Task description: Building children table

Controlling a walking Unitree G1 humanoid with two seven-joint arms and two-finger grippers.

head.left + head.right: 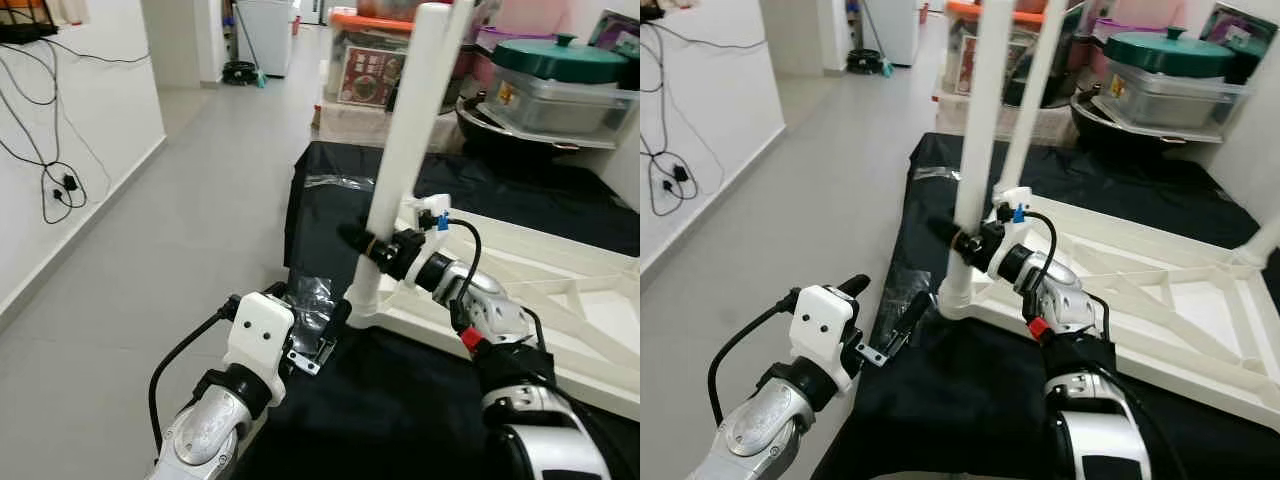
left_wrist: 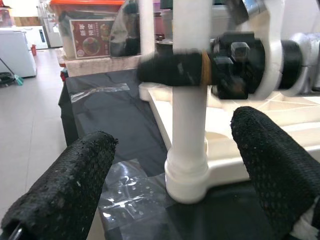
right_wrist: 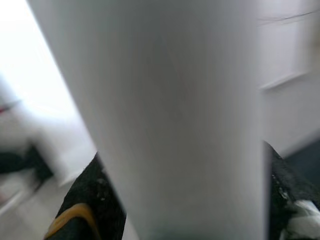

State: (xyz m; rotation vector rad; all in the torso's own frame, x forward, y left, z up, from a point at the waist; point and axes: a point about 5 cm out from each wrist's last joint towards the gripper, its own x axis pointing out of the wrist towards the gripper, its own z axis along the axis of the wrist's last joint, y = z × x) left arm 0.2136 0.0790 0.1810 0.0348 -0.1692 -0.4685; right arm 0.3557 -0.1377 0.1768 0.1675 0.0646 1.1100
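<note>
Two hands: right hand grips table leg; left hand open, apparently not touching.

Both arms are silver metal with black joint rings. The left arm ends in a white, boxy wrist block with two dark screw holes on its face, and a thick black cable loops out from that block and back down along the forearm. A small bare-metal bracket sits under the block. The left gripper has black fingers with a rough, dimpled skin. The right arm carries a red tab at the forearm, a thin black cable arching over the wrist to a small blue plug, and a white wrist housing. The right gripper is black, with a yellow-brown band around one finger.
</note>
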